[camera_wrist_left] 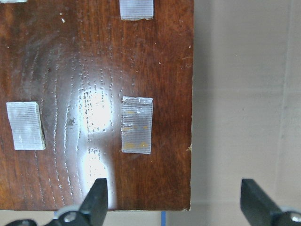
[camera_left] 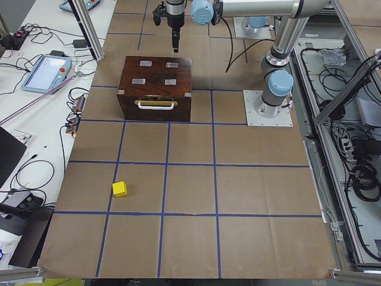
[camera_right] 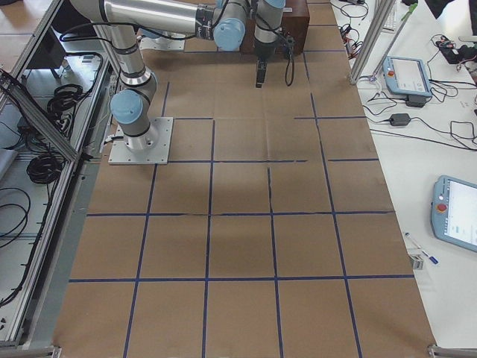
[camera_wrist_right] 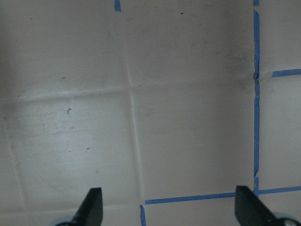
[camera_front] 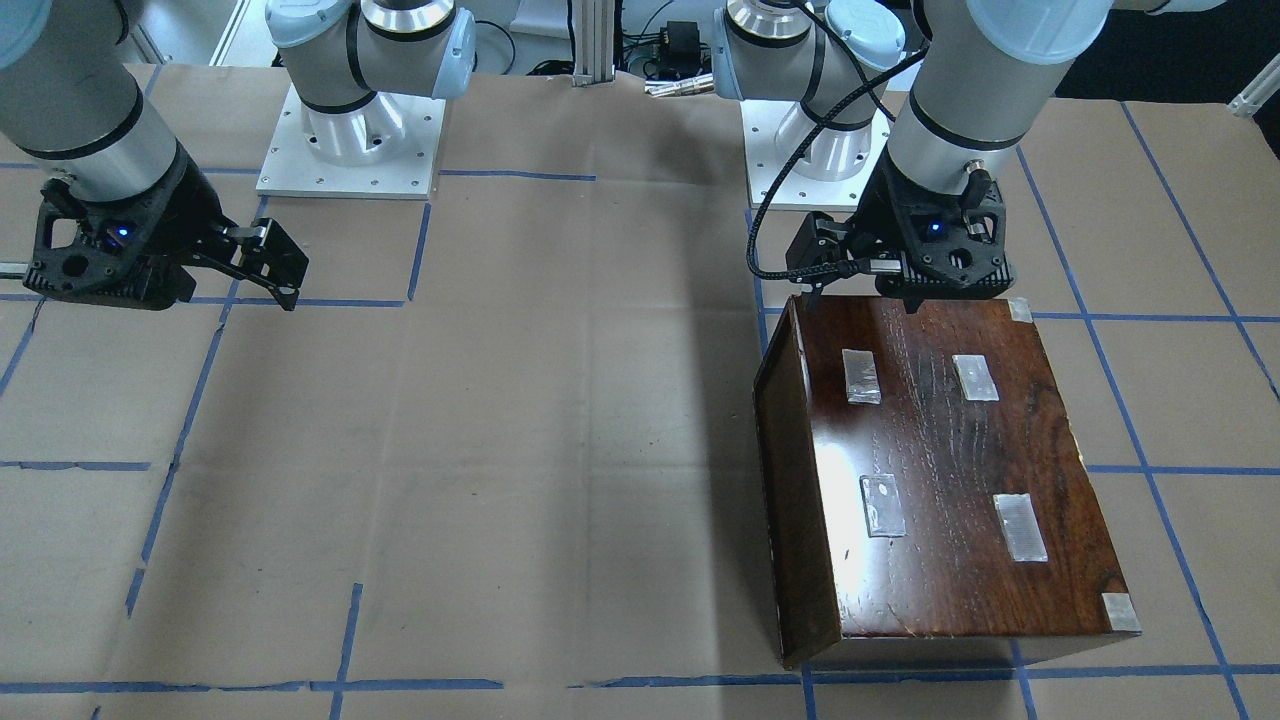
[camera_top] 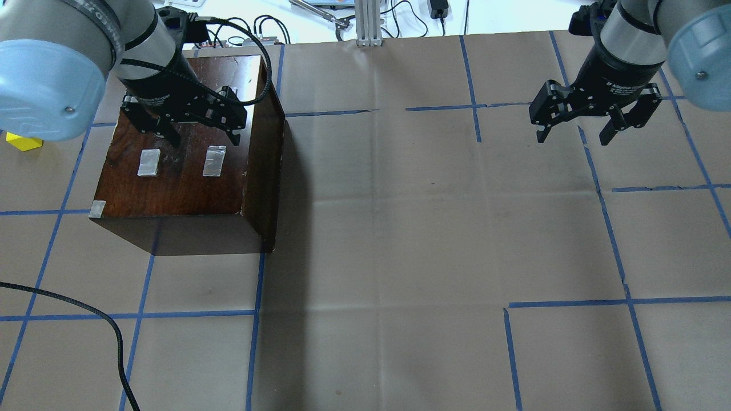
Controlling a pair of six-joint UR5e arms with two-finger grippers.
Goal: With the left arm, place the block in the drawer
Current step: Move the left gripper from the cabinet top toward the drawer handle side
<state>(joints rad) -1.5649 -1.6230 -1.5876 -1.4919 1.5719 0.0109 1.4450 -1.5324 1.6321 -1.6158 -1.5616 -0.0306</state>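
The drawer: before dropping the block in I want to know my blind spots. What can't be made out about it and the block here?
- Inside of the drawer: it looks shut in the exterior left view, so its own front hides it.
- The drawer front: turned away in the overhead and front-facing views; only the box top and sides show.
- The block: overhead, partly covered by the left arm; outside the front-facing view.

Dark glossy box (camera_front: 940, 480), tape patches (camera_front: 862, 376) on top. Left gripper (camera_front: 905, 295) over box's edge nearest robot base. Right gripper (camera_front: 272, 268) well apart from box, above papered table (camera_front: 600, 450).
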